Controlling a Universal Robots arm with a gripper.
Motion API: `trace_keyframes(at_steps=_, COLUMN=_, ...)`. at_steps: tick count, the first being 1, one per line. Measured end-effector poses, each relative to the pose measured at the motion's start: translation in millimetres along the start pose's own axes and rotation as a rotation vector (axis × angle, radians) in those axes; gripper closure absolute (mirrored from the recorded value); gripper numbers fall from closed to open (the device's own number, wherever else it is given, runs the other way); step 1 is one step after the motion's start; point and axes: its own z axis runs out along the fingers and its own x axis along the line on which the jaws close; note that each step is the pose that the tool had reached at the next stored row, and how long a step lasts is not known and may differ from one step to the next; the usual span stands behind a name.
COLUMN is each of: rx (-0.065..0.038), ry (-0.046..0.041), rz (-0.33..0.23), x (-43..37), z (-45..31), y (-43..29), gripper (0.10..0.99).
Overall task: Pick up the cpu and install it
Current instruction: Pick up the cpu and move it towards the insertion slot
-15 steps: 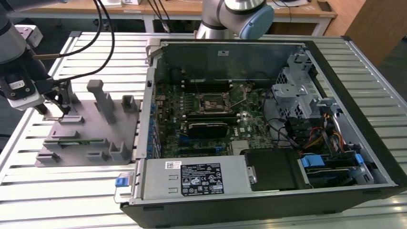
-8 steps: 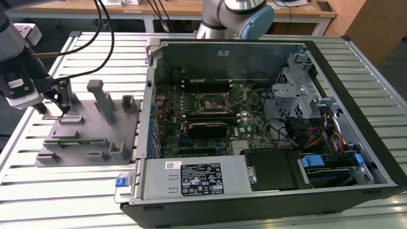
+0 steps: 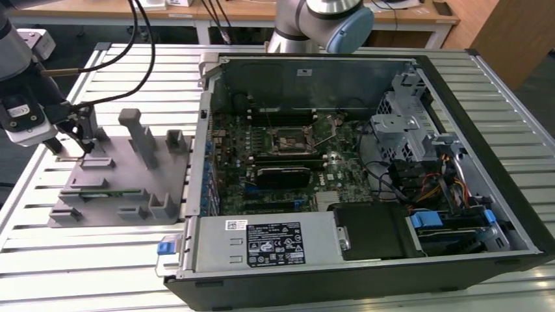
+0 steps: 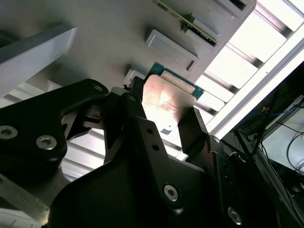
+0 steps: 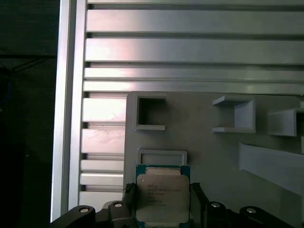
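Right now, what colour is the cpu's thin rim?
Blue-green; the cpu shows best in the first wrist view.

1. One cpu is sitting between the two fingers of one gripper.
2. One grey fixture plate is lying near the edge of the one slatted table on the exterior view's left.
3. Three box-shaped pockets are standing on that plate in the first wrist view.
4. One open computer case is lying mid-table, carrying one motherboard.
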Motion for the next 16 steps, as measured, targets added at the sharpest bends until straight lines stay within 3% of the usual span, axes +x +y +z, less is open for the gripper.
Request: trace_keyframes(at_steps=16, rx=0.0, ry=0.0, rz=0.0, x=0.1, z=-7.0, y=0.4, gripper=0.545)
